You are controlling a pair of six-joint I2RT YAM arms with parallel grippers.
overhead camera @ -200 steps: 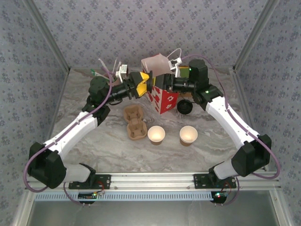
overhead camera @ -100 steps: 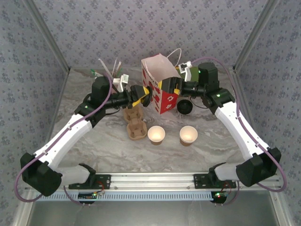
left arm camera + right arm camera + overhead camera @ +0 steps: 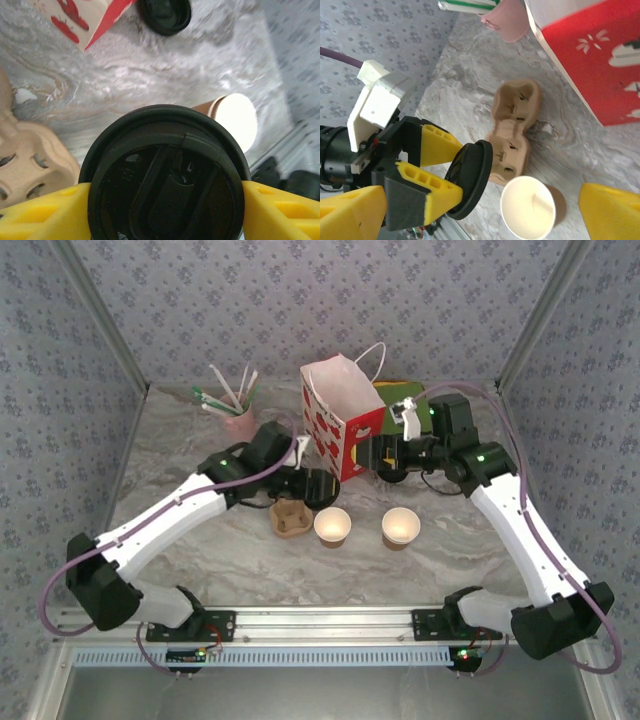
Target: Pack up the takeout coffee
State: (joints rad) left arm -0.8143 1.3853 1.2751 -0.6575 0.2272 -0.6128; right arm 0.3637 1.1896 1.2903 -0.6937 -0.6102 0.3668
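My left gripper (image 3: 318, 487) hangs well above the table in front of the bag, shut on a loose black lid (image 3: 167, 180) with no cup under it (image 3: 470, 180). The red-and-white paper bag (image 3: 340, 420) stands upright with its mouth open. At its right foot lies a second loose black lid, flat on the table with no cup under it. My right gripper (image 3: 385, 453) hovers there, beside the bag, wide open and holding nothing, its yellow fingertips (image 3: 612, 210) far apart.
Two lidless brown cups (image 3: 333, 526) (image 3: 400, 526) stand near the front. A pulp cup carrier (image 3: 290, 518) lies left of them, just below my left gripper. A pink cup of straws (image 3: 238, 420) stands at the back left. Patterned walls close in the sides.
My left gripper came down in front of the bag, well above the table, still holding the lid. My right gripper opened, left the bag's top and dropped to its right side.
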